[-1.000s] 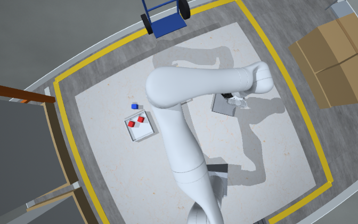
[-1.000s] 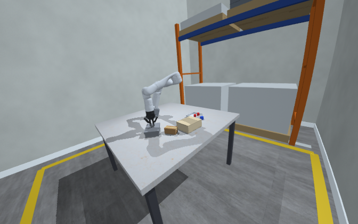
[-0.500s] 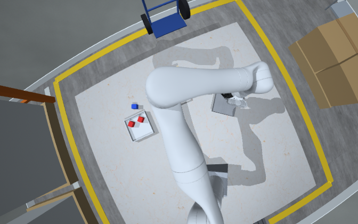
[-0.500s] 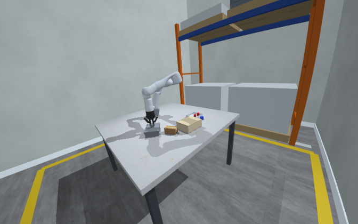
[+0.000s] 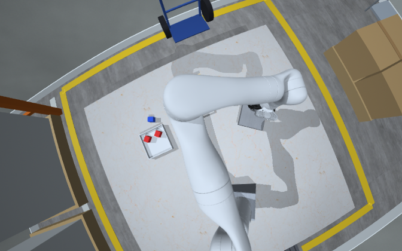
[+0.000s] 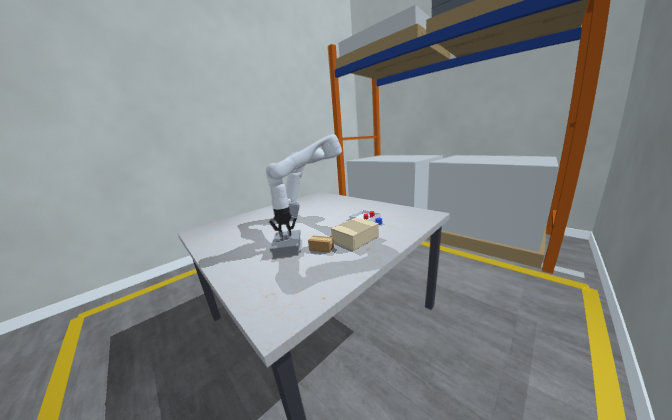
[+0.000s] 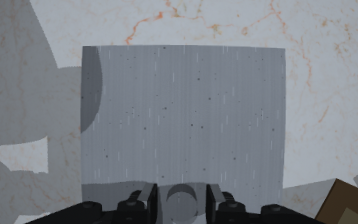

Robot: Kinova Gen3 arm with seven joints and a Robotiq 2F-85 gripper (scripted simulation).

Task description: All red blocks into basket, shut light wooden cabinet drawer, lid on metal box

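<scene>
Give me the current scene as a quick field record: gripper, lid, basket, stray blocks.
gripper: gripper open, holding nothing, right above the lid knob
lid: lid sits on the metal box
basket: basket holds two red blocks, both inside the rim
stray blocks: blue block on the table beside the basket
cabinet: light wooden cabinet, drawer state unclear

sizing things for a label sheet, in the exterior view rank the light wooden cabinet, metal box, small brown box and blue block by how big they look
1. Light wooden cabinet, clearly largest.
2. Metal box, clearly larger than the small brown box; the hand covers part of the metal box.
3. Small brown box.
4. Blue block, smallest, though farthest from the camera.
</scene>
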